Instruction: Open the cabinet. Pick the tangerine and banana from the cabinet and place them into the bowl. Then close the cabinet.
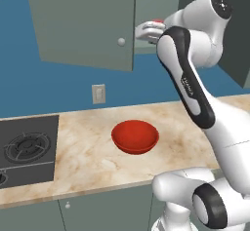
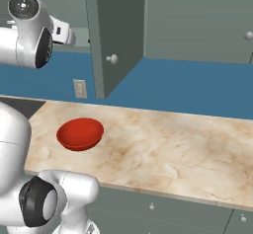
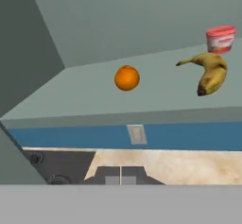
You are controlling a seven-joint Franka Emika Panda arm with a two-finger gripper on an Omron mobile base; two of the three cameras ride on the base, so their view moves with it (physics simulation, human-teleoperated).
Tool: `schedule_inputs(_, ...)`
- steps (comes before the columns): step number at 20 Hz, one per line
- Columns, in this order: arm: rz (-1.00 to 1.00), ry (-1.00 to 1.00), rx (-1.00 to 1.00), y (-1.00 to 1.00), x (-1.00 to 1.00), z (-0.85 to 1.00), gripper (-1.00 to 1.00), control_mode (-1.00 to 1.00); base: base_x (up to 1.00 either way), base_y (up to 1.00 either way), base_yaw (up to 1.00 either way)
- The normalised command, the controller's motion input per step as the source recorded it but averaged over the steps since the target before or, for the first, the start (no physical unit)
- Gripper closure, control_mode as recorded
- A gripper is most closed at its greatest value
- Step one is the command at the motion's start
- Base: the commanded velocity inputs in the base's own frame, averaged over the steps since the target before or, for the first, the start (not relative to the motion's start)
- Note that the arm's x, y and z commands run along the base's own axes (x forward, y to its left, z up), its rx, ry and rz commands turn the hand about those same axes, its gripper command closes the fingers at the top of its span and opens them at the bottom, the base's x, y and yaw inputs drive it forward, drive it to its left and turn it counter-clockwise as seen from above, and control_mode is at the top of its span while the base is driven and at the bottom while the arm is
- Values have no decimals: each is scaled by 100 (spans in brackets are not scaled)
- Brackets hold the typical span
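Your hand view looks into the open cabinet [image 3: 142,24] and gives you what the base views hide: one tangerine [image 3: 127,78] on the shelf floor, one banana [image 3: 210,71] well to its right, and a single red-and-white cup [image 3: 220,39] just behind the banana. The hand [image 3: 120,176] shows two dark tips pressed together — closed on nothing. In the left base view the arm's white wrist [image 1: 149,31] sits at the cabinet opening, beside the swung-out door [image 1: 85,23] with its pale knob [image 1: 121,42]. One red bowl [image 1: 135,136] rests on the marble counter [image 1: 93,159] below — the stove [image 1: 27,149] lies to its left, a wall outlet [image 1: 98,94] behind.
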Motion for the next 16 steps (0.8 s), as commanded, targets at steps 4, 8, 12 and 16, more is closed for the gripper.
schedule_inputs(4, 13, 0, 16, 4, 43, -20, 100, -100, 0, 0, 0)
schedule_inputs(8, 13, 0, 12, 34, 38, -20, 100, -100, 0, 0, 0)
schedule_inputs(12, 11, 2, 8, 49, 44, -9, 100, -100, 0, 0, 0)
schedule_inputs(16, 9, 6, 9, 39, 39, 0, 100, -100, 0, 0, 0)
